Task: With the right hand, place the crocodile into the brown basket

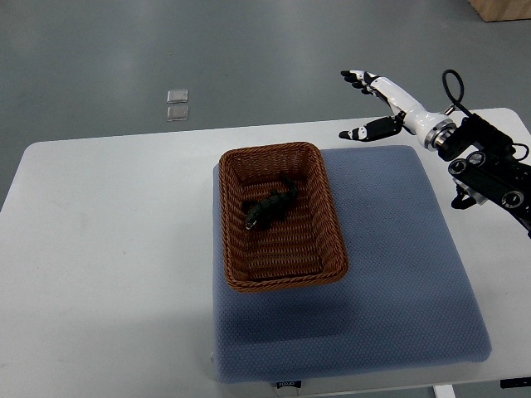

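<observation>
A dark toy crocodile (pixel 268 209) lies inside the brown wicker basket (pixel 332 232), near its middle, slanted with its tail toward the far right corner. The basket stands on a blue-grey mat (pixel 398 274). My right hand (pixel 358 104) hovers beyond the table's far right edge, up and to the right of the basket, well clear of it. Its fingers are spread and hold nothing. The right arm (pixel 489 170) comes in from the right edge. No left arm shows.
The white table (pixel 108 249) carries the mat. Two small clear square items (pixel 177 104) lie on the grey floor beyond the table's far edge. A brown box corner (pixel 502 8) shows at the top right.
</observation>
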### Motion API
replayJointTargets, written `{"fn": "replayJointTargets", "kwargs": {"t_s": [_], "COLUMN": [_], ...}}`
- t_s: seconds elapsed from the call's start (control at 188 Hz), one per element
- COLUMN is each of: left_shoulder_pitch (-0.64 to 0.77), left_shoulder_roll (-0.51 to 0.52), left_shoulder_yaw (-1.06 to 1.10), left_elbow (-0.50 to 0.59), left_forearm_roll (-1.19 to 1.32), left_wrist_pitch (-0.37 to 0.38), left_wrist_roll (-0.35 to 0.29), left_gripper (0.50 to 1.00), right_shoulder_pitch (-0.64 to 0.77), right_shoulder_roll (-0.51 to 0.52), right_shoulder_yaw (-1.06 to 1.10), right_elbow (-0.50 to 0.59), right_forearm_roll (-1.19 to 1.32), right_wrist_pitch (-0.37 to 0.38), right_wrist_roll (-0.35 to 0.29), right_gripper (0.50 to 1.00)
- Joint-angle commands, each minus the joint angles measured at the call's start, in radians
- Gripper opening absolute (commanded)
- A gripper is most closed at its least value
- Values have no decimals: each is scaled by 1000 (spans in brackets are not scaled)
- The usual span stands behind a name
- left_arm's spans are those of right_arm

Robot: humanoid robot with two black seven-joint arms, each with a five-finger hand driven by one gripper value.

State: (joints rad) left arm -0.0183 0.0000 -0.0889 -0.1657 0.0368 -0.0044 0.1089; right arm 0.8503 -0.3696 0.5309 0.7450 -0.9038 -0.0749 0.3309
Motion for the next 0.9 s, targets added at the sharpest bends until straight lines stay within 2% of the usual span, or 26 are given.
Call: {"fn": "replayJointTargets", "kwargs": {"t_s": [0.0,0.176,0.33,0.682,0.794,0.895], "left_shoulder_pitch": [0,0,0,0,0,0], "left_shoulder_roll": [0,0,0,0,0,0], "left_shoulder_yaw": [0,0,0,0,0,0], "left_elbow": [0,0,0,0,0,0], "left_forearm_roll": [0,0,0,0,0,0], "left_wrist_pitch": [0,0,0,0,0,0], "left_wrist_roll": [0,0,0,0,0,0], "left_gripper": [1000,1000,1000,1000,1000,1000], "right_shoulder_pitch": [-17,-46,-63,-92,-120,-128], "right_shoulder_roll": [-5,-6,-8,6,26,38], "right_shoulder_yaw": [11,11,12,132,224,273], "right_elbow": [-47,-70,-69,-68,-65,-61], "right_forearm_roll": [204,450,556,571,553,523], "right_wrist_pitch": [-6,-11,-9,-9,-9,-8], "right_wrist_roll": [-13,-36,-42,-96,-142,-158], "right_gripper": [924,924,924,924,924,924]}}
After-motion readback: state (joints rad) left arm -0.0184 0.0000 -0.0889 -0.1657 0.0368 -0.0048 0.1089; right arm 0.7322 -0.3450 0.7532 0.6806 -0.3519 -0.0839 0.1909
